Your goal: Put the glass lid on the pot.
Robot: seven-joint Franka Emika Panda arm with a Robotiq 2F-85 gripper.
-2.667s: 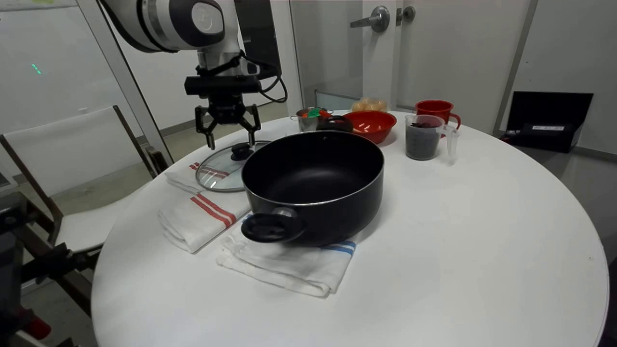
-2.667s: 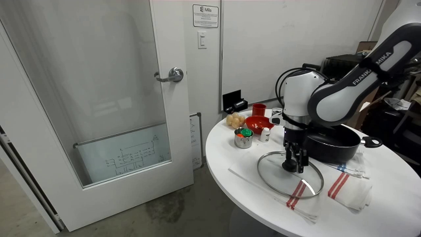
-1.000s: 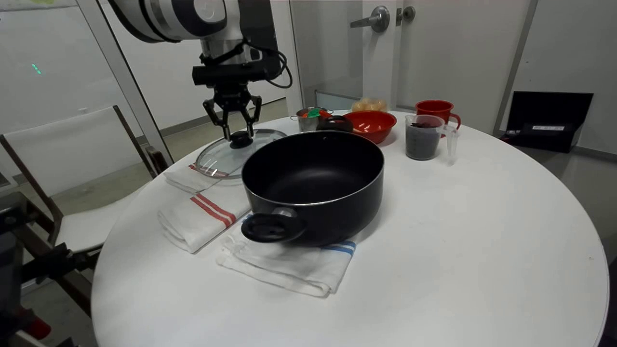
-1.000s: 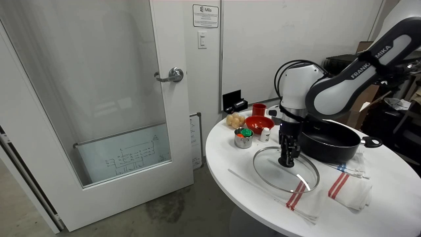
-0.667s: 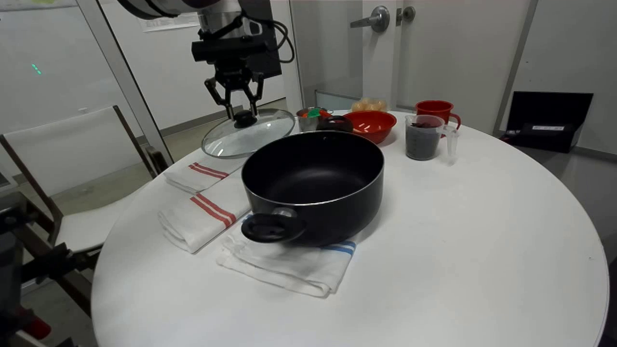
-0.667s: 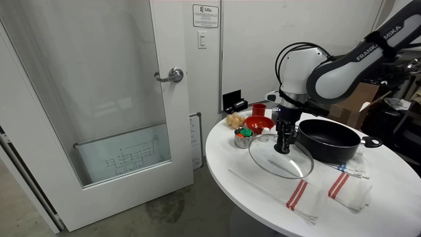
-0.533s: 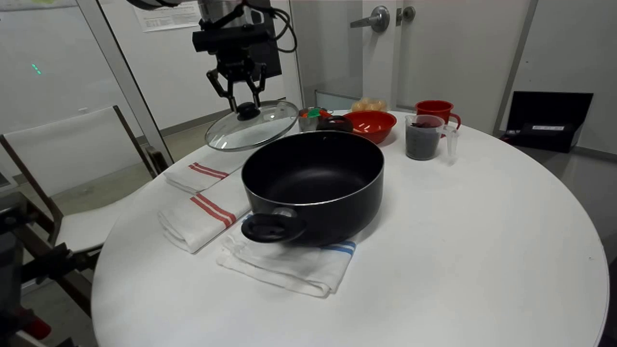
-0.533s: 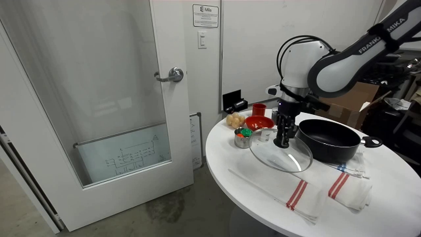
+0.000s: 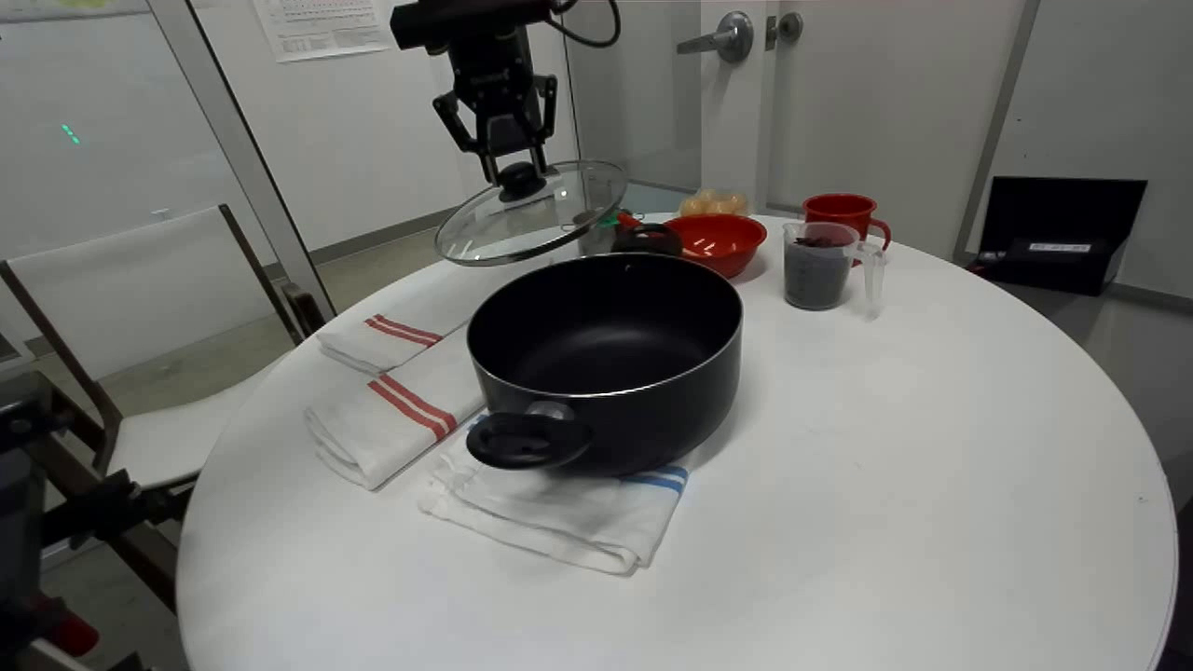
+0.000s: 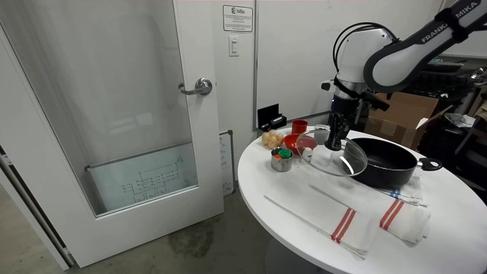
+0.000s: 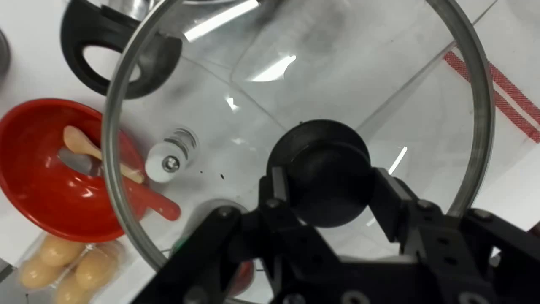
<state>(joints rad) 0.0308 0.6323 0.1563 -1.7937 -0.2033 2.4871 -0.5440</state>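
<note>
The glass lid (image 9: 559, 219) hangs in the air, tilted, with its right side higher in this exterior view. My gripper (image 9: 515, 171) is shut on its black centre knob; in the wrist view a finger (image 11: 279, 183) presses on either side of the knob (image 11: 327, 190). In an exterior view the lid (image 10: 323, 161) overlaps the near side of the black pot (image 10: 384, 177), above rim height and beside the opening. The pot (image 9: 652, 424) stands uncovered, its dark inside showing. Through the glass in the wrist view I see part of a pot handle (image 11: 90, 31).
Near the lid are a red bowl (image 9: 741, 266), a metal cup (image 10: 281, 164) with green and orange things, and a white bottle (image 11: 162, 164). A measuring cup (image 9: 815, 275) and red mug (image 9: 843, 207) stand farther along. Striped towels (image 10: 344, 226) lie by the pot.
The jaws, earlier wide around the knob, have closed on it. The lid has risen off the towel, tilted, and moved toward the pot. Pot and towels have stayed put.
</note>
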